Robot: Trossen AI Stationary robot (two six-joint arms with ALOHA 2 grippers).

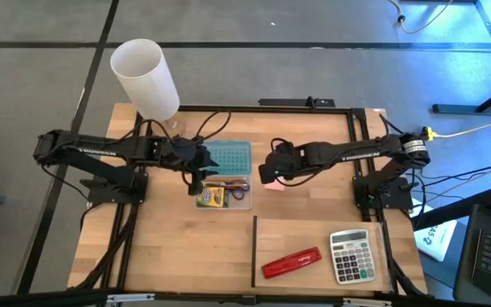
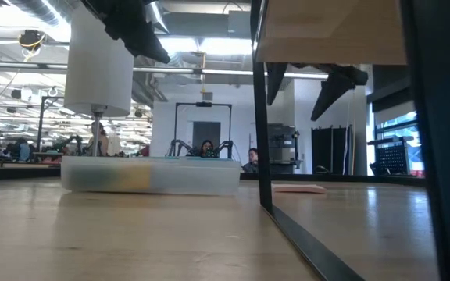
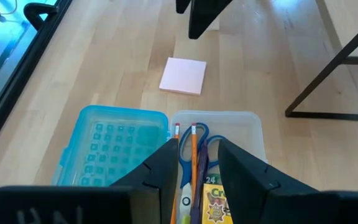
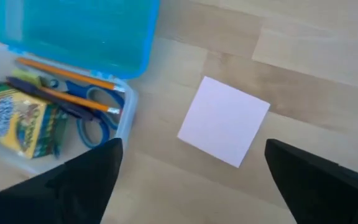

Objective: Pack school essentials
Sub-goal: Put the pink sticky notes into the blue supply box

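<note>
A clear pencil case (image 1: 224, 194) rests on the table with its blue lid (image 1: 229, 157) lying open on its far side. In it lie the yellow-green crayon box (image 4: 17, 121), blue-handled scissors (image 4: 96, 123) and orange pencils (image 4: 67, 88). The pink sticky-note pad (image 4: 224, 121) lies flat on the table just right of the case. My left gripper (image 3: 194, 168) is open and empty above the case's left part. My right gripper (image 4: 191, 180) is open wide and empty above the pad, clear of it in the low view (image 2: 311, 86). I see a dark pen in the case but no eraser.
A red stapler (image 1: 292, 263) and a grey calculator (image 1: 351, 256) lie at the near right, on a raised wooden shelf with dark legs (image 1: 254, 251). A tall white cylinder (image 1: 147, 77) stands at the far left edge. Bare wood lies in front of the case.
</note>
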